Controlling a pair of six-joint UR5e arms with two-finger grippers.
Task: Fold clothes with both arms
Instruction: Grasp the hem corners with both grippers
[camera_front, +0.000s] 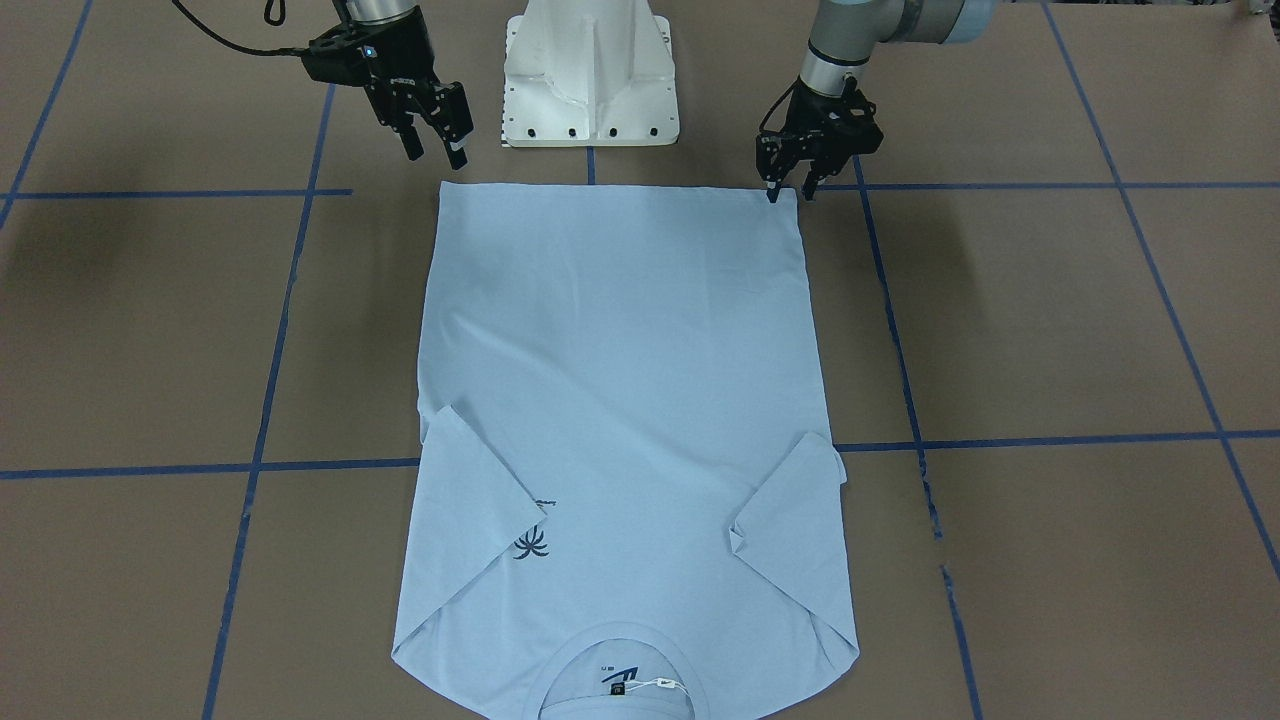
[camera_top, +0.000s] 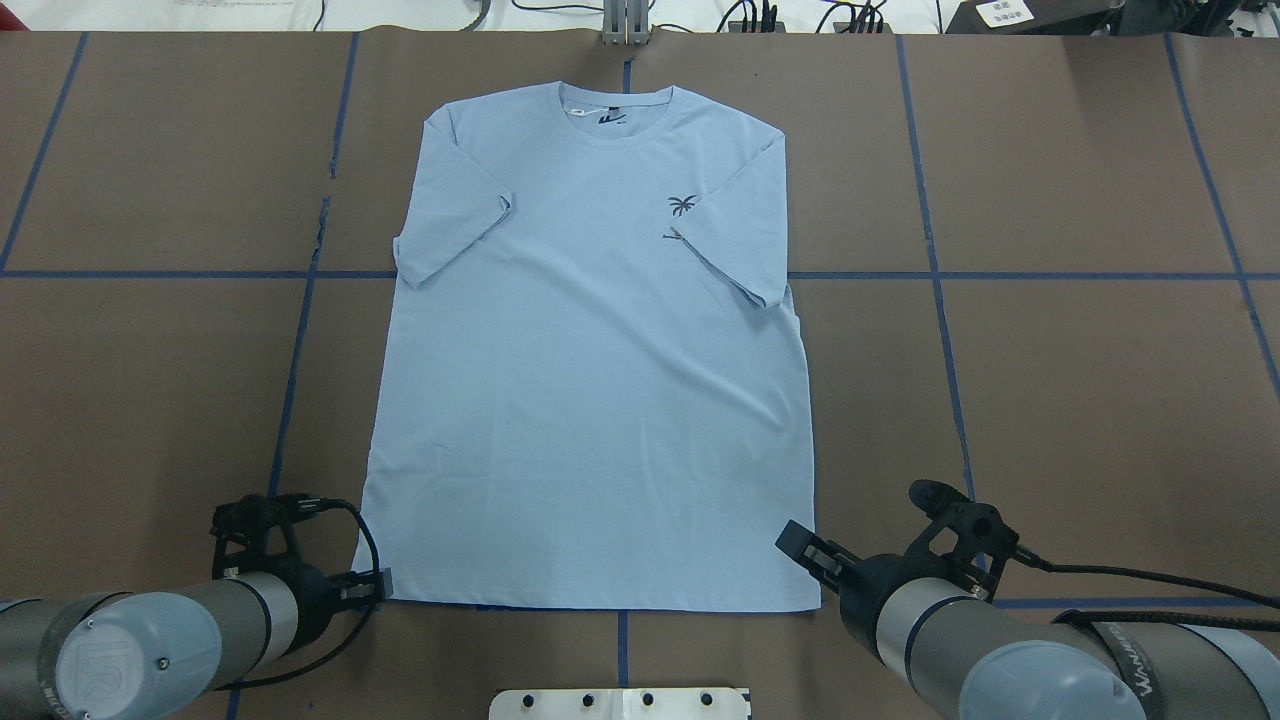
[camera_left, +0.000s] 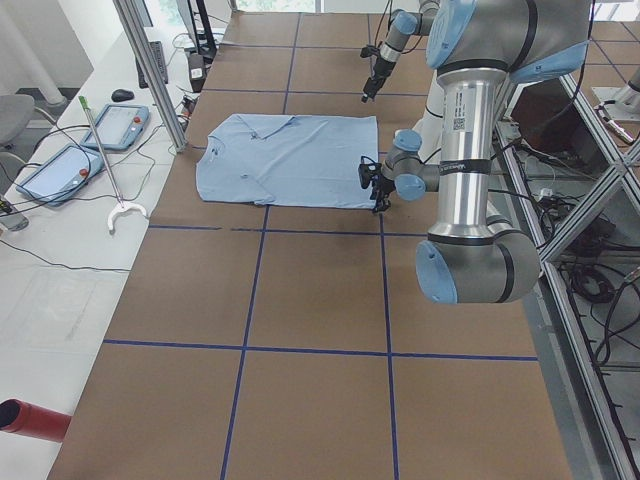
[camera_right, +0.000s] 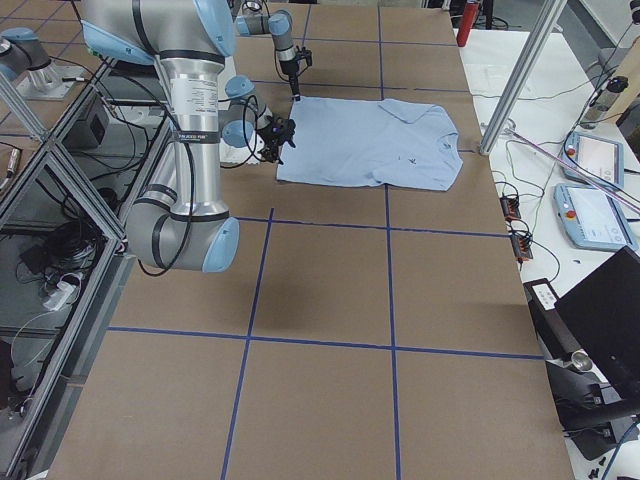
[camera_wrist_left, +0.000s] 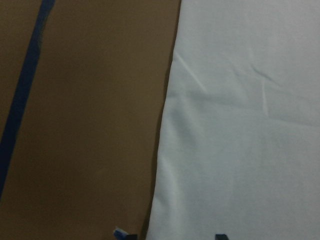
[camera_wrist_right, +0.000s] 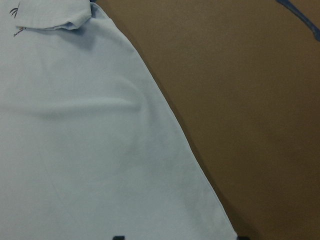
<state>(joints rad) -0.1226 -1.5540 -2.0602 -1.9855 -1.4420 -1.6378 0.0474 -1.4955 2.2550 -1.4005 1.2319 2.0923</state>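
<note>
**Item 1.** Pale blue short-sleeved cloth t-shirt (camera_top: 590, 400). Lies flat, chest up, mid-way across the brown table with blue tape lines (camera_top: 1050, 400). Clock read on the overhead view: collar at 12 o'clock, hem at 6 o'clock, nearest the robot. Both sleeves are folded in over the body; the 1 o'clock sleeve (camera_top: 735, 240) reaches the small dark palm-tree print (camera_top: 682, 205). No hem fold is begun.

**Item 2.** Left black two-finger tool (camera_front: 790, 192). At the shirt's 7 o'clock hem corner, fingers spread, tips low at the cloth. Its wrist view shows the shirt's side edge running between the two tips. Nothing is pinched.

**Item 3.** Right black two-finger tool (camera_front: 436, 157). Near the 5 o'clock hem corner, fingers spread, empty. In the front-facing view it appears raised and short of the corner.

**Item 4.** Hazards, as judged.
- Uneven grasp: the two tools sit at unequal heights. If one closes and lifts first, the hem likely skews and the fold lands crooked.
- Single-layer pinch: a shallow bite at the corner may catch only the top layer, so the back panel drags behind.
- Missed corner: the right tool, closing where it hangs, would probably grip air.
- Bunching: tips pressed into the table may push cloth inward instead of getting under it.
- Sleeves: a quick lift toward 12 o'clock could flip the folded sleeves open.
</note>
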